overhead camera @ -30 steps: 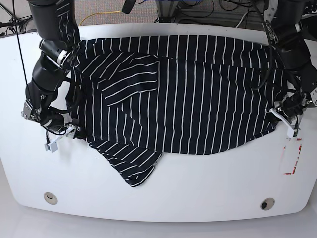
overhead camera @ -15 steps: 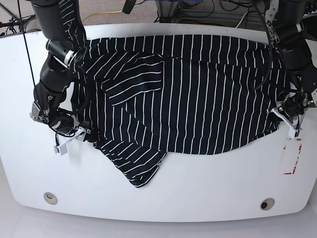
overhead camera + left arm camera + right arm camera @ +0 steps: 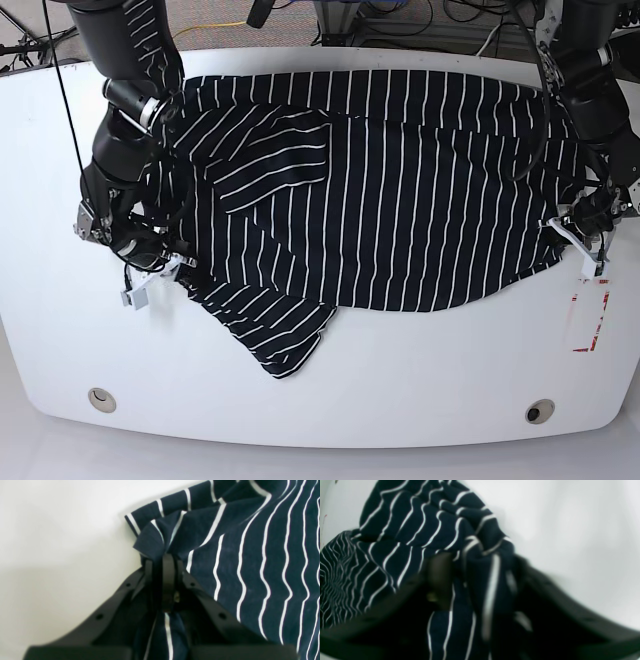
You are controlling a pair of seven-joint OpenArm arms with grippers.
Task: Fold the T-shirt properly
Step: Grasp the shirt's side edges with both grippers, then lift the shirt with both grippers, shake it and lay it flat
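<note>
Each arm works a lower corner of the T-shirt [image 3: 400, 190], likely to fold it across the table [image 3: 420, 380]: the left gripper [image 3: 162, 562] is clenched on fabric, while the right gripper [image 3: 480, 580] surrounds cloth, its grip unclear.

No text, label or number is legible in any view.

T-shirt [image 3: 400, 190] spread across table [image 3: 420, 370], far half. Right gripper [image 3: 160, 272] at shirt's left edge, left gripper [image 3: 580, 240] at right edge.
</note>
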